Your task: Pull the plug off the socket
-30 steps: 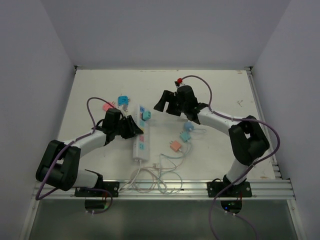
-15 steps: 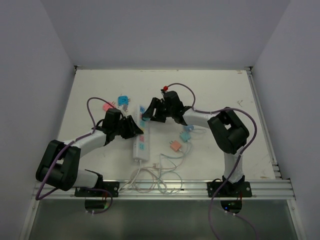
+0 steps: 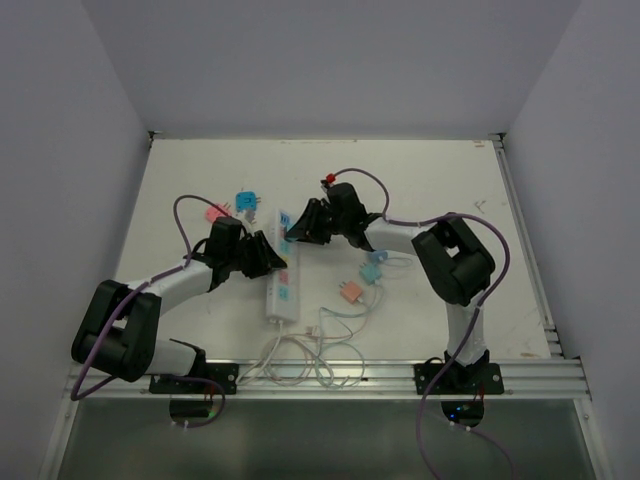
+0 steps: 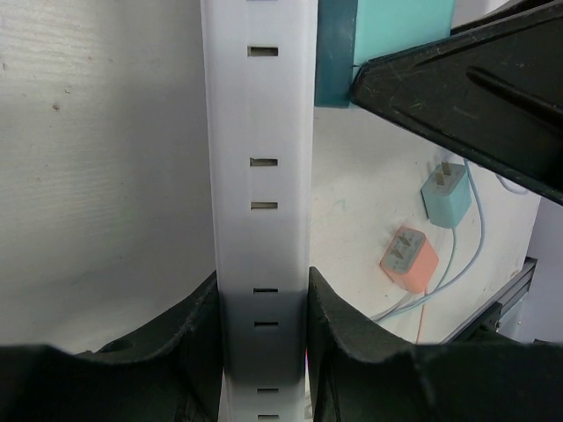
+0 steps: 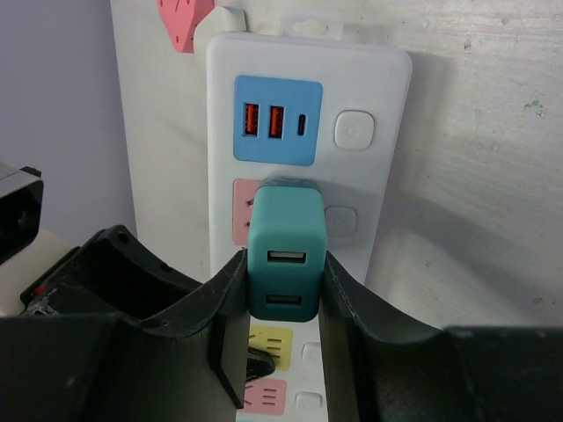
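The socket (image 3: 282, 280) is a long white power strip lying lengthwise mid-table, with blue, pink and yellow outlet faces. In the right wrist view a teal plug (image 5: 283, 255) with two USB ports stands in the socket's (image 5: 369, 167) pink face. My right gripper (image 5: 283, 286) is shut on it, a pad against each side. From above, that gripper (image 3: 298, 228) sits over the strip's far end. My left gripper (image 4: 262, 303) is shut on the strip's white side (image 4: 262, 176), nearer its middle (image 3: 272, 262). The teal plug (image 4: 387, 35) shows beyond it.
Loose adapters lie around: a blue one (image 3: 245, 201) and a pink one (image 3: 213, 212) to the far left, a light-blue one (image 3: 372, 270) and an orange one (image 3: 350, 292) to the right. Thin cords (image 3: 300, 355) tangle near the front rail.
My right arm swung left from the table's middle to the strip's far end, and its jaws closed onto the teal plug. The left arm and the strip stayed put.
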You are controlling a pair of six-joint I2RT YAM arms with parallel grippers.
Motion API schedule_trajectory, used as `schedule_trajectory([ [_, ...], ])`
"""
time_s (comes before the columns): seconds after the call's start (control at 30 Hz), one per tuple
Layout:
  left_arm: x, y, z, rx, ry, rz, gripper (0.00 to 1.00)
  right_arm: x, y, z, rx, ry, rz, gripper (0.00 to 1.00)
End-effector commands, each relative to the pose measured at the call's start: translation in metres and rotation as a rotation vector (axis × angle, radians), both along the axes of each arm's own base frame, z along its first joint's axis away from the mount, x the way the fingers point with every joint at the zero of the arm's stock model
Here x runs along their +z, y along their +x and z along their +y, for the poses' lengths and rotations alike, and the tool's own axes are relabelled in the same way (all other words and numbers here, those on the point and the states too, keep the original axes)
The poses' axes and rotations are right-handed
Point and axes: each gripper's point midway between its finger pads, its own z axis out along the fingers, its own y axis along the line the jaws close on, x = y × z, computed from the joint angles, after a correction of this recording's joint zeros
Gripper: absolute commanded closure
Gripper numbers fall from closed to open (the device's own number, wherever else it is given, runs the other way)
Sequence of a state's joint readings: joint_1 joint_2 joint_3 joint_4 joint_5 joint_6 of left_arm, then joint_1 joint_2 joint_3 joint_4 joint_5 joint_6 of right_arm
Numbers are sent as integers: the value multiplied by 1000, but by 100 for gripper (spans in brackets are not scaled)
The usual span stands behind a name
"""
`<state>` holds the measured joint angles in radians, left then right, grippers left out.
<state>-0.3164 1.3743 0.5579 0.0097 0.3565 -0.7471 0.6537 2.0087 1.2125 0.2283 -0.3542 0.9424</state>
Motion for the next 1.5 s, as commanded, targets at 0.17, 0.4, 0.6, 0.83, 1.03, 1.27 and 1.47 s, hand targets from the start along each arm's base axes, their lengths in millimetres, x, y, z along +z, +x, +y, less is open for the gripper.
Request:
schedule_trajectory([
  [0.17,-44,-23,41,132,165,143,100,40,12,-35,-32,9,-74,100],
  [0.4,-50,-25,53,191,215,166,100,50,14,-53,-55,-20,-96,100],
  [0.6,-52,-27,59,221,234,178,100,60,13,-53,-68,11,-108,100],
  [0.83,-45,-20,58,280,209,173,100,67,14,-51,-156,35,-107,100],
  [1.03,-39,-11,48,301,186,160,100,58,13,-41,-173,18,-97,100],
  [1.27,-34,-6,40,264,152,133,100,45,11,-64,-187,-91,-115,100],
  [1.47,-27,4,31,206,135,94,100,18,11,-98,-239,-154,-78,100],
])
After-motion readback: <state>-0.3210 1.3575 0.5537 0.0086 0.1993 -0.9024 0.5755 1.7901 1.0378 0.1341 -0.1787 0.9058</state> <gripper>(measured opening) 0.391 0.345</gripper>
